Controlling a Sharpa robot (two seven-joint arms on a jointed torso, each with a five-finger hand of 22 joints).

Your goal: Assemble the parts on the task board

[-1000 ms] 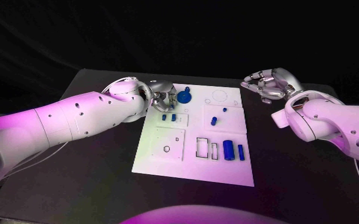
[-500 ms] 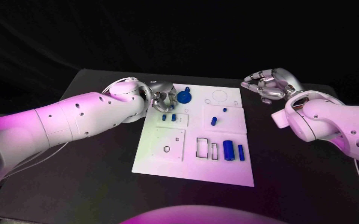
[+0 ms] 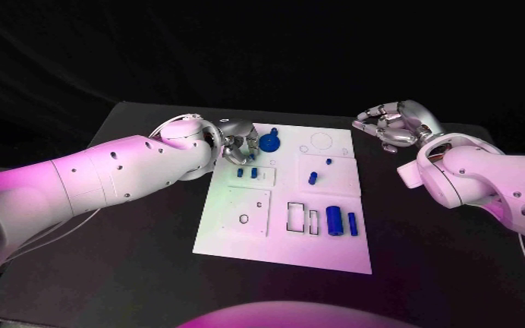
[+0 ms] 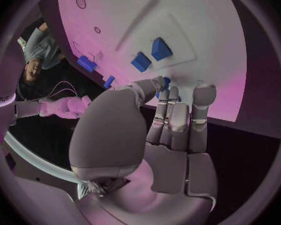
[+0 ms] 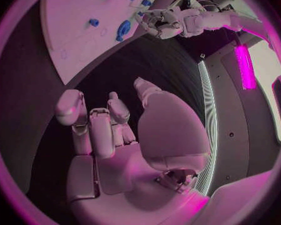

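Black table carries the white task board. Left hand reaches over its far corner, fingers curled beside a blue round part — whether it grips, I cannot tell. Right hand hovers off-board, curled, empty.

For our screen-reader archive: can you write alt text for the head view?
The left hand reaches over the white task board's far left corner, beside a round blue part. The right hand hangs off the board, holding nothing. Smaller blue parts lie across the board.
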